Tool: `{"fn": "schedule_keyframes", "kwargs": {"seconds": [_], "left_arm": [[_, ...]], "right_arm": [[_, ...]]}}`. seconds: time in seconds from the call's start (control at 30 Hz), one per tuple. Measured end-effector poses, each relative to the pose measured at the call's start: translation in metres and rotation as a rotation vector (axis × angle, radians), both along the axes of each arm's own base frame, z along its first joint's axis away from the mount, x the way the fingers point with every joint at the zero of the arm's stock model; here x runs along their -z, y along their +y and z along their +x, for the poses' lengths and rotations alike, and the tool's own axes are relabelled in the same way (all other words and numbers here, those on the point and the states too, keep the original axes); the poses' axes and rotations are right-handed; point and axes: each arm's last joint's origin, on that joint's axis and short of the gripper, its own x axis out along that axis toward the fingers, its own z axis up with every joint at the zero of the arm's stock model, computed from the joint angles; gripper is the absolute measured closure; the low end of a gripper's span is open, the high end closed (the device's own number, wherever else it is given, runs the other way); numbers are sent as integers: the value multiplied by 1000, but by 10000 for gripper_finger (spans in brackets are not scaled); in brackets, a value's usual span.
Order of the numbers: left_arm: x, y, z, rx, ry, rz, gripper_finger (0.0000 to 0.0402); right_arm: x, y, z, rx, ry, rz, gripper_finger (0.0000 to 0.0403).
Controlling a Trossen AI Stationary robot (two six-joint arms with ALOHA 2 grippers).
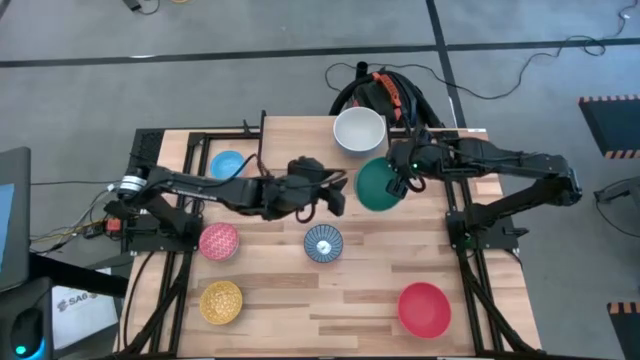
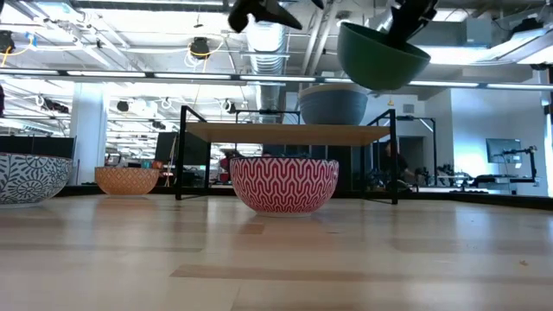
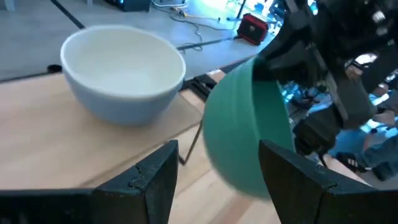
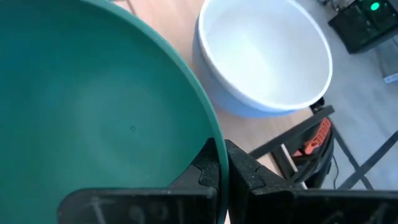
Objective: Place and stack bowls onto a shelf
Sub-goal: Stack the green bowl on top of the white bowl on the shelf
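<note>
While the table [image 1: 300, 300] is being viewed from above, the light blue bowl [image 1: 227, 165] is sitting farthest left at the back, near the left arm's base. The pink bowl [image 1: 219, 240] is resting in front of it, and the yellow bowl [image 1: 221, 302] is lying nearer the front edge on the same side. The left arm is reaching across the table's middle, and the left gripper [image 1: 335, 195] is hovering above the tabletop with its jaws standing apart, holding nothing; its fingers [image 3: 152, 180] are pointing toward the green bowl [image 1: 379, 185]. The blue-white patterned bowl [image 1: 323, 243] is sitting just in front of that gripper, near the table's centre.

The shelf [image 2: 289, 133] is standing at the back centre of the table on its black legs. The white bowl [image 1: 359, 131] is resting upright on the shelf board toward its right end.

The right gripper [image 1: 405, 180] is pinching the green bowl by its rim, jaws closed on the wall, as the right wrist view is showing. This bowl is hanging tilted in the air, higher than the shelf board and the white bowl, just beside the white bowl and overlapping its rim in the low view. The red bowl [image 1: 424, 308] is sitting at the front right of the table, well apart from the others.
</note>
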Motion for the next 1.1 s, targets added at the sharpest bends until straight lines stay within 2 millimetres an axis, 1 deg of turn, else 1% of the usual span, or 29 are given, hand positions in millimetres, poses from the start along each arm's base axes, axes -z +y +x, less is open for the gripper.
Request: {"fn": "schedule_keyframes", "kwargs": {"seconds": [0.07, 0.13, 0.23, 0.3, 0.47, 0.6, 0.73, 0.83, 0.93, 1.1], "left_arm": [[-5, 4, 4, -17, 31, 16, 195], [-14, 9, 8, -21, 43, 34, 195], [-29, 18, 6, -24, 47, 42, 195], [-34, 23, 6, -30, 41, 39, 195], [-49, 39, 6, 38, 37, 72, 196], [-45, 56, 7, 63, 70, 80, 196], [-48, 68, 5, 66, 60, 70, 196], [-50, 72, -3, 59, 87, 66, 196], [-57, 71, -19, 27, 142, 70, 196], [-76, 66, -62, -64, 230, 100, 196]], "right_arm": [[-2, -1, 2, 1, -26, -4, 374], [-3, -1, 2, -2, -42, -6, 375], [-7, -1, 0, -9, -66, -13, 375], [-8, -1, -2, -8, -74, -14, 375], [-16, -5, -3, 28, -118, -7, 375], [-31, -10, 1, 57, -168, -7, 375], [-42, -20, 8, 93, -181, -13, 375], [-47, -29, 15, 103, -164, -18, 375], [-50, -37, 27, 91, -171, 7, 375], [-61, -58, 44, 71, -195, 47, 375]]}}
